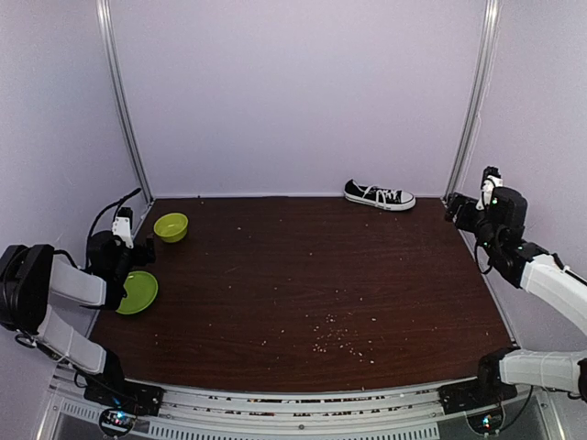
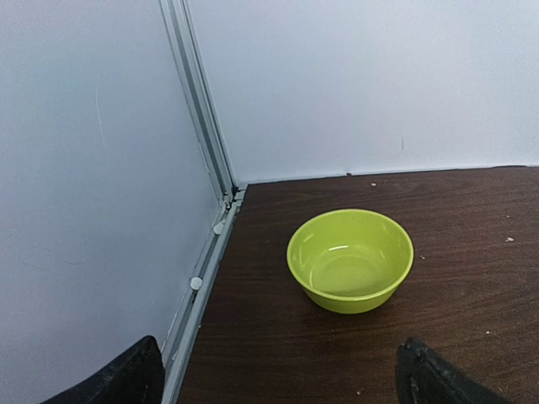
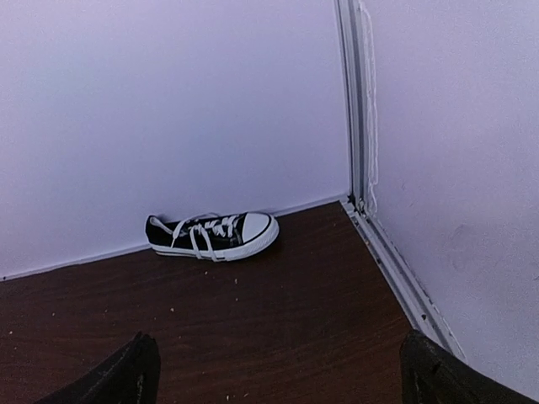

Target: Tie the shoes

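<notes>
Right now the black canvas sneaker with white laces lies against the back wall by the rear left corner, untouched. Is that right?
Not quite. The black canvas sneaker with white laces lies toward the rear right corner, as the top external view shows. It is against the back wall and untouched.

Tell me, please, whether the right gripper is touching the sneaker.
Apart: the right wrist view shows table surface between the right gripper and the sneaker.
</notes>
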Robot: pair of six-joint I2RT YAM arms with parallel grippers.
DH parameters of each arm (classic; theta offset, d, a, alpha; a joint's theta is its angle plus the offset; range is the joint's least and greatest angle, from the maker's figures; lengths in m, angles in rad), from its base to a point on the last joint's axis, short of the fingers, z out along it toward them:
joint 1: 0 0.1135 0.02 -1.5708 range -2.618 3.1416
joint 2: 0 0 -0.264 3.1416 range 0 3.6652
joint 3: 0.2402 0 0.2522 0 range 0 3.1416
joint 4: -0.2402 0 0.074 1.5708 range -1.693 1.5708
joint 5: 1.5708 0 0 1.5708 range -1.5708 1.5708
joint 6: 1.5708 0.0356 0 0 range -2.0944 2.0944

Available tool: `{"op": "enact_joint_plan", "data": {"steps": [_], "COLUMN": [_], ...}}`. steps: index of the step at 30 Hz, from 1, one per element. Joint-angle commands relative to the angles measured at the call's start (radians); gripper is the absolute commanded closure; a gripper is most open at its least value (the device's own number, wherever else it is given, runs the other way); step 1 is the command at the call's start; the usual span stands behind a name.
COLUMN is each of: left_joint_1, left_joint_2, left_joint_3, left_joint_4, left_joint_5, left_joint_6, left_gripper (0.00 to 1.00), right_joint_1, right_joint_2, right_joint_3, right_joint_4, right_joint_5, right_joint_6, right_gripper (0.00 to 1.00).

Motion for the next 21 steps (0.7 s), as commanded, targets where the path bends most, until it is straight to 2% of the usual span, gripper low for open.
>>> {"op": "enact_joint_plan", "data": {"steps": [1,6,10,15,21], "left_joint_1": [0.004,0.004,0.005,0.005,0.005], "left_joint_2": [-0.008,-0.008,-0.008,-0.007,-0.008], "left_joint_3": [-0.001,-0.001,-0.001,0.000,-0.001], "left_joint_4": [0.060,0.059,0.059,0.060,0.060], "left_joint_5": [0.010,0.010,0.010,0.011,0.010], "left_joint_6": [0.011,0.011,0.011,0.011,0.011], "left_gripper": [0.02,0.02,0.02,0.02,0.02], "right_joint_1": [0.001,0.009,0.009,0.006,-0.022], "right_joint_2": [0.111,0.367,0.581,0.879,1.096], "right_joint_3": [0.071,0.269,0.419,0.708,0.912], "right_joint_4": [-0.077,-0.125,-0.104,-0.209,-0.241], "right_joint_5": [-0.135,-0.164,-0.170,-0.208,-0.228], "right_joint_6": [0.051,0.119,0.235,0.371,0.547], "right_gripper": [0.01,0.00,0.00,0.00,0.01]}}
